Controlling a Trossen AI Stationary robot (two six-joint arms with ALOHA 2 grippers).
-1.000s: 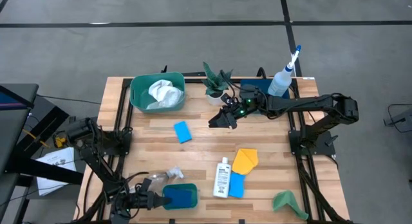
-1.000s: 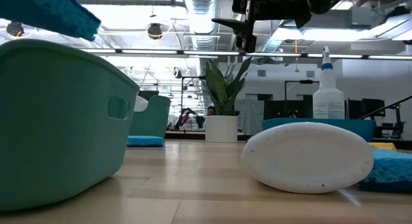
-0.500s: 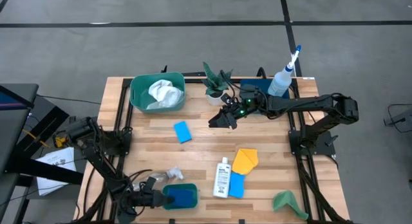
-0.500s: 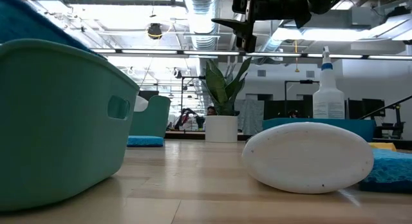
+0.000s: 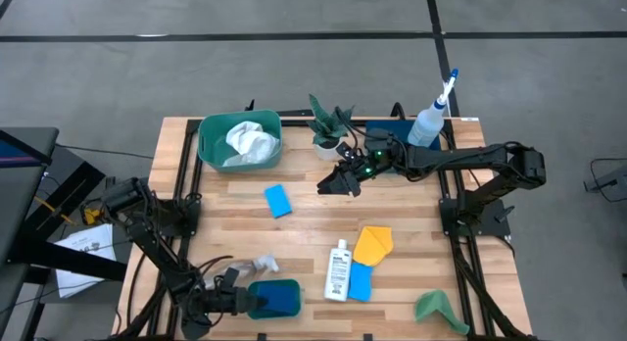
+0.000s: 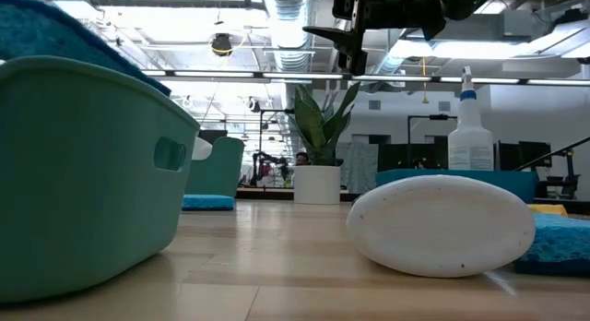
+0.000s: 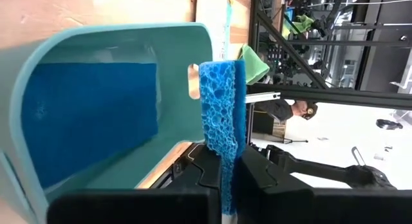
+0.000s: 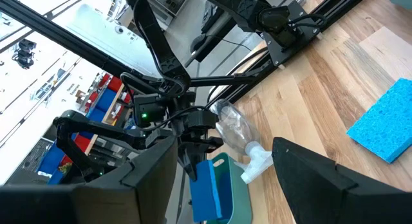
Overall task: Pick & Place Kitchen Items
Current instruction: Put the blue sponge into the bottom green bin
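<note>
My left gripper at the near left is shut on a blue sponge, held at the rim of a green tub whose inside shows blue. The sponge shows above the tub's rim in the low view. My right gripper hovers open and empty over the table's far middle, at the low view's top edge. A clear spray bottle lies beside the tub. Another blue sponge, a small white bottle, a yellow cloth and a third sponge lie on the table. My left gripper pinches the sponge's two broad faces between its two fingers at one end. The fingers come level from the table's left. The sponge stands on edge, sticking out beyond the fingertips, lifted at the tub's rim; whether it touches the tub, I cannot tell.
A second green tub with a white cloth stands at the far left, next to a potted plant. A white spray bottle stands on a dark blue tray at the far right. A green cloth lies near right.
My left gripper has gone toward the table's right and down with the blue sponge, from above the near tub to its rim. The right arm has kept still.
</note>
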